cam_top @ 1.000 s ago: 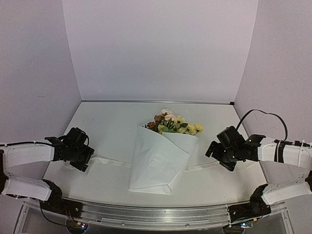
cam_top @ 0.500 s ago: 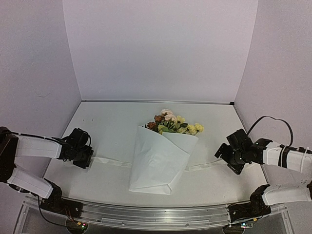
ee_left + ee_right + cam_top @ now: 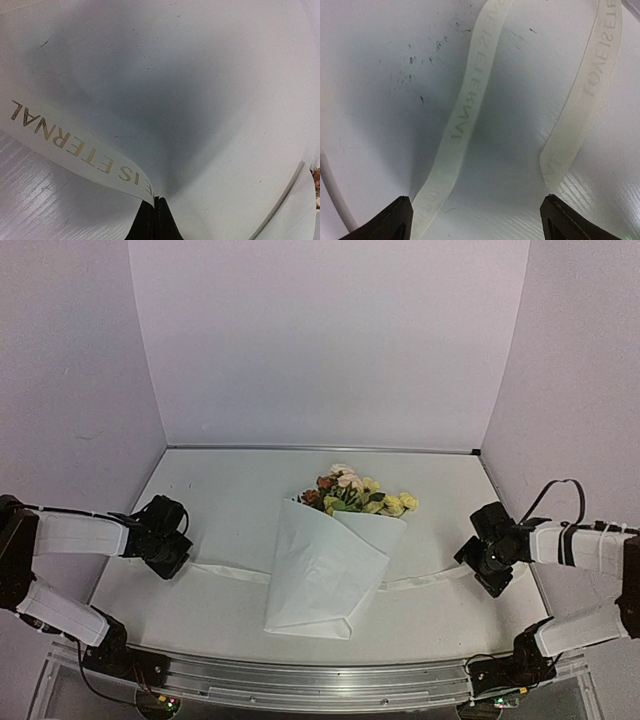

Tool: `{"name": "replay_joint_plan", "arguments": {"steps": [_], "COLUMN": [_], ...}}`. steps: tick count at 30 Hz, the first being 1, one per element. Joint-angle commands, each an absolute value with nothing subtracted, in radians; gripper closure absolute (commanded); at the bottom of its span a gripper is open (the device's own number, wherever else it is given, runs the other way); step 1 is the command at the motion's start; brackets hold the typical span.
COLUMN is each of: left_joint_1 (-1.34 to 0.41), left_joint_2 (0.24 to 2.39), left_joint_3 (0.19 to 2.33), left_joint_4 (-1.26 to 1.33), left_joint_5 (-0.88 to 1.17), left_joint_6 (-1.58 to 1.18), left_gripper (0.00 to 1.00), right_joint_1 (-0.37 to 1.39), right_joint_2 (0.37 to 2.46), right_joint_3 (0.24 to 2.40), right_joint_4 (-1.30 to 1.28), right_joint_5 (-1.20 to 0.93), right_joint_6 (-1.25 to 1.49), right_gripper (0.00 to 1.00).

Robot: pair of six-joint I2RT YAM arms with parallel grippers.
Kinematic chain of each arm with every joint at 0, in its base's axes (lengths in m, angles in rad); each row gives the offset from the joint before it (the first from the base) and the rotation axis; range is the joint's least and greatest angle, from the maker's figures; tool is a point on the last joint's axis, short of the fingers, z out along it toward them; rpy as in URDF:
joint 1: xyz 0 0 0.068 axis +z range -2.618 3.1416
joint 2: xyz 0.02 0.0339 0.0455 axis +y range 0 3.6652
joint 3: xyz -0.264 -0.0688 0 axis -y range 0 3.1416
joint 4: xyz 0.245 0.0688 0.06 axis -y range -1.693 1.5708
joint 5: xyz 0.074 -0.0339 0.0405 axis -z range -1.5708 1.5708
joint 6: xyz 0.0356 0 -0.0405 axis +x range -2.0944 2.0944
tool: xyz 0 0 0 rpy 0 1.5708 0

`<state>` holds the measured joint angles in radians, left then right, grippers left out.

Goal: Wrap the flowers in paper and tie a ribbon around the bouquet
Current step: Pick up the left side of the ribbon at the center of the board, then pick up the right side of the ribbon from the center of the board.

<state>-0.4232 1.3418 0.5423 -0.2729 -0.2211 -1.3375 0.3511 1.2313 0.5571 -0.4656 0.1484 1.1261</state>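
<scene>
The bouquet lies mid-table: a cone of white paper (image 3: pixel 325 575) with yellow, pink and cream flowers (image 3: pixel 355 492) showing at its far rim. The cream ribbon (image 3: pixel 228 572) passes under the cone and comes out on both sides. My left gripper (image 3: pixel 178 560) is down at the ribbon's left end. In the left wrist view its black fingers (image 3: pixel 147 220) are pressed together on the gold-lettered ribbon (image 3: pixel 75 145). My right gripper (image 3: pixel 478 565) hangs over the ribbon's right end. It stands open (image 3: pixel 477 217), with a curl of the ribbon (image 3: pixel 465 115) on the table between its fingertips.
White walls close off the table at the left, back and right. A metal rail (image 3: pixel 320 680) runs along the near edge between the arm bases. The tabletop (image 3: pixel 385 100) under the right gripper carries small dark scuffs.
My left gripper has closed on the ribbon's left end. My right arm has swung outward to the right and lowered over the ribbon's right end. The bouquet has not moved.
</scene>
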Motion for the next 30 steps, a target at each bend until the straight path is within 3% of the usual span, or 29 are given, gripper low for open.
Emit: {"name": "replay_joint_plan", "arguments": {"steps": [1,9,15,21,27,30], "left_joint_1": [-0.418,-0.418,-0.418,-0.418,-0.418,-0.418], "left_joint_2": [1.291,1.259,1.256,1.253,1.257,1.28], "left_joint_3": [0.567,0.554,0.577,0.607,0.644,0.69], "left_joint_4": [-0.296,-0.292,-0.302,-0.316,-0.309,-0.321], "left_joint_5": [-0.245,-0.229,-0.227,-0.241,-0.26,-0.271], "left_joint_6": [-1.221,-1.186,-1.156,-1.124,-1.069,-1.016], "left_gripper": [1.0,1.0,1.0,1.0,1.0,1.0], "right_joint_1": [0.313,0.273,0.271,0.272,0.27,0.263], "right_joint_2": [1.351,1.479,1.542,1.582,1.566,1.516], "right_joint_3": [0.671,0.729,0.729,0.754,0.751,0.749], "right_joint_4": [-0.445,-0.44,-0.439,-0.44,-0.441,-0.449], "right_joint_5": [0.156,0.146,0.142,0.138,0.123,0.139], "right_joint_6": [1.101,1.115,1.168,1.201,1.215,1.213], "right_gripper": [0.12,0.21,0.36,0.6,0.98,1.0]}}
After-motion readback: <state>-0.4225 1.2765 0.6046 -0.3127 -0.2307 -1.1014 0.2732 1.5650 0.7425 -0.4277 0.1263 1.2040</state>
